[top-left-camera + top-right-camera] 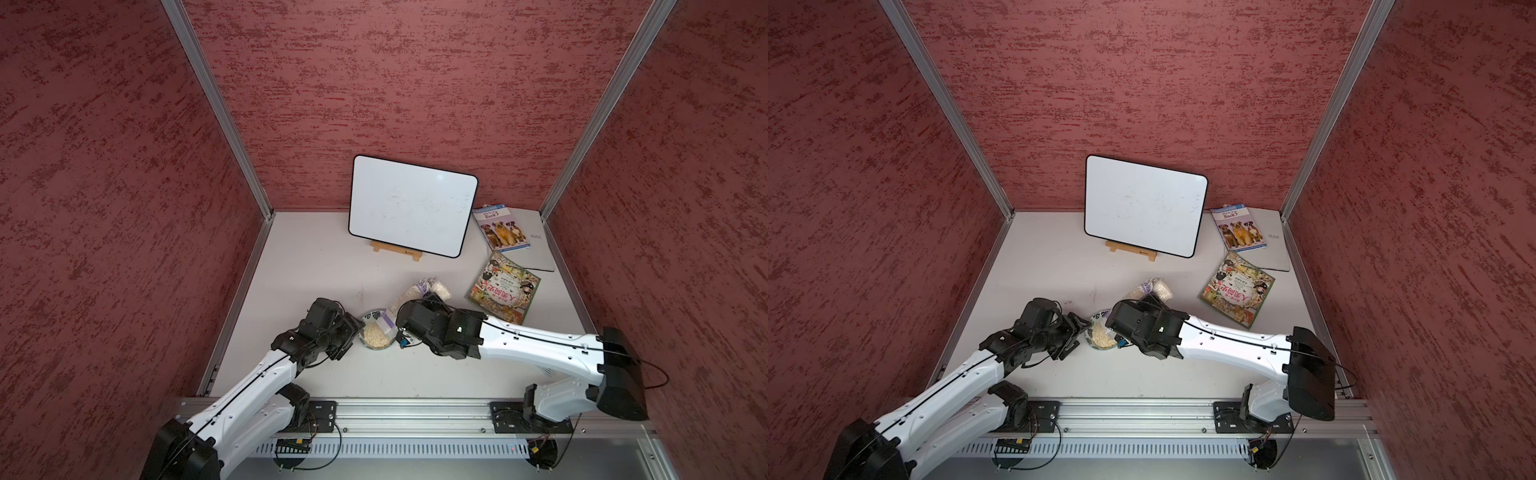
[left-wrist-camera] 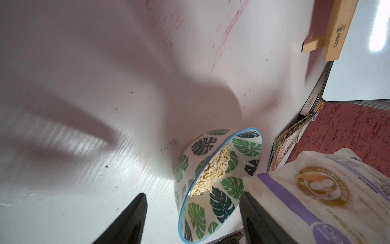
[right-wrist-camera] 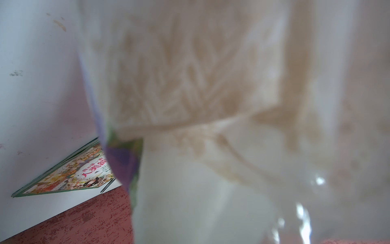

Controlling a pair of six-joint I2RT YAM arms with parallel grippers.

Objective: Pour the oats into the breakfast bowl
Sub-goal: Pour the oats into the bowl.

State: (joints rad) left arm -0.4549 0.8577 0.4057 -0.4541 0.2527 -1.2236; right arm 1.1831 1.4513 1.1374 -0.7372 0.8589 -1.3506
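White bench (image 1: pixel 316 266), glossy, with dark specks and faint reddish smears (image 2: pixel 223 38). Breakfast bowl (image 1: pixel 372 316) upright on it, near the front and left of centre. At the back, a wooden stand (image 1: pixel 397 250) props up a blank whiteboard (image 1: pixel 411 205). Back right corner: dog book (image 1: pixel 503 228) lying partly on a flat grey slab (image 1: pixel 538 249), can't tell what that is. Illustrated book (image 1: pixel 503 293) flat just in front of those, turned at an angle, well apart from the bowl.
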